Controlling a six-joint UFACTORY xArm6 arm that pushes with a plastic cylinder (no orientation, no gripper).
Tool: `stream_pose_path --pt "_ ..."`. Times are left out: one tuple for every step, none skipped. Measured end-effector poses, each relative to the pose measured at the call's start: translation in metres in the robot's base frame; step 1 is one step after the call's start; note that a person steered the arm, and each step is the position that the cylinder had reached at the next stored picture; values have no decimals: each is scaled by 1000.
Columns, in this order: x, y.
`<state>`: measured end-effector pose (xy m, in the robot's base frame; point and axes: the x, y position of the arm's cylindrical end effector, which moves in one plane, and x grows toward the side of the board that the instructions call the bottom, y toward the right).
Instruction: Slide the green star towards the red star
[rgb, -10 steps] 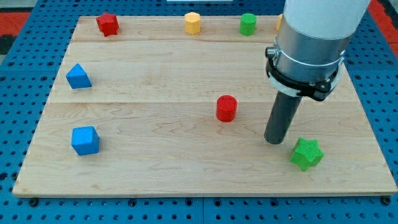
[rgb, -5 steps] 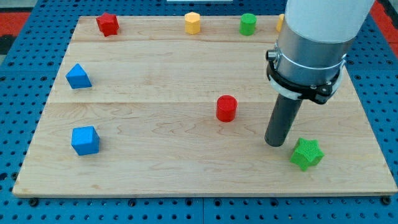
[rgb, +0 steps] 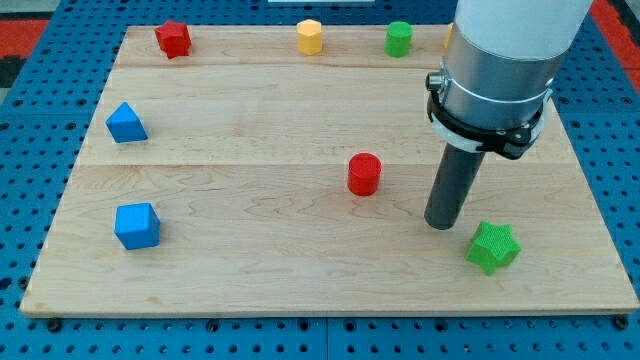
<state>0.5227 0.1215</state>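
On the view's far left sat the blue triangular block, with the blue cube below it near the board's lower left. The red star, my target, rested at the top-left corner of the wooden board. Along the top edge further right stood the yellow hexagonal block and the green cylinder, and a sliver of another yellowish block showed just beside the arm's housing, too hidden to name its shape. The red cylinder stood near the middle of the board.

My tip was down on the board, right of the red cylinder and just to the upper left of the green star, near it but apparently apart. There was no hand to speak of here: the rod has nothing to open or clench, and it held nothing.

The green star lay near the lower-right corner, well apart from the red star, diagonally across the board. I judged my tip to be on the wrong side for the push: to drive the star up and left, I would need to come around to its lower-right flank. The star had no real long axis; its uppermost point faced roughly toward the view's top.
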Motion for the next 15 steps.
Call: stream_pose_path --pt "21 0" --pt "43 9" --pt "21 33" --pt "52 30" --pt "55 126" --pt "14 136" --pt "-51 98" --pt "-137 32" --pt "-189 -17" --pt "-184 57" --pt "-228 26" --pt "-267 -97" --pt "-259 -110" --pt "-254 -35" --pt "-228 -61"
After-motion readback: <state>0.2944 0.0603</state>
